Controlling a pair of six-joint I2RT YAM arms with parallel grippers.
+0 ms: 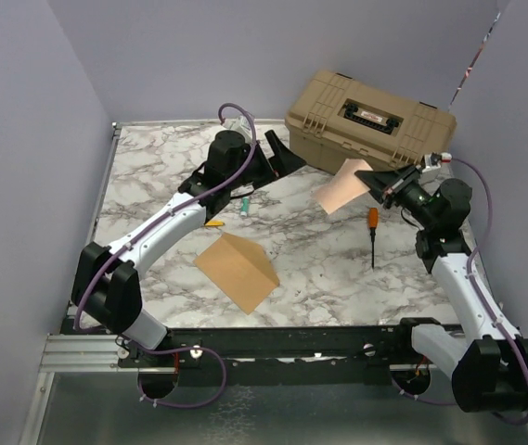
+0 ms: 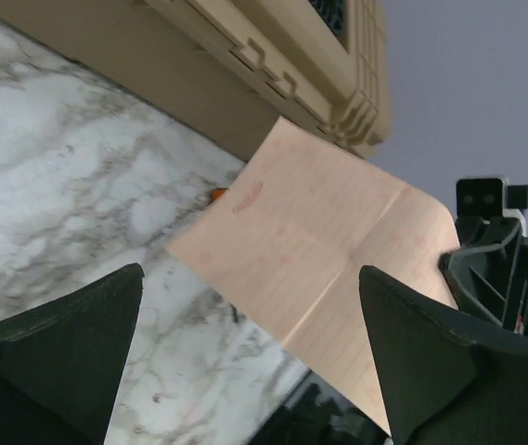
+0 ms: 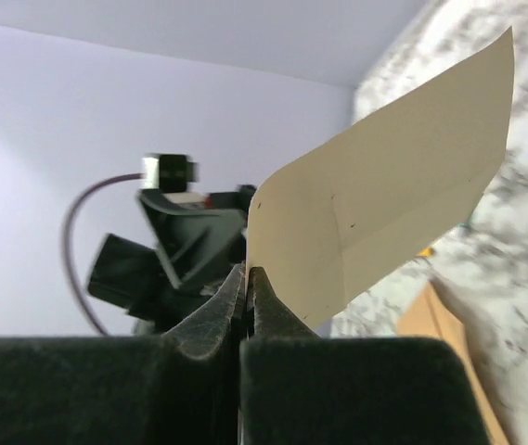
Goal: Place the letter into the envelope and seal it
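The pale pinkish-tan letter (image 1: 342, 188) hangs in the air in front of the tan case, pinched at its right corner by my right gripper (image 1: 375, 184), which is shut on it. It also shows in the right wrist view (image 3: 384, 204) and in the left wrist view (image 2: 324, 260), creased down the middle. My left gripper (image 1: 287, 158) is open and empty, held above the table left of the letter and facing it. The kraft-brown envelope (image 1: 238, 270) lies on the marble table at the front centre with its flap raised.
A tan hard case (image 1: 370, 120) stands at the back right. An orange-handled screwdriver (image 1: 372, 232) lies right of centre. A green marker (image 1: 244, 206) and a small yellow piece (image 1: 214, 222) lie by the left arm. Purple walls enclose the table.
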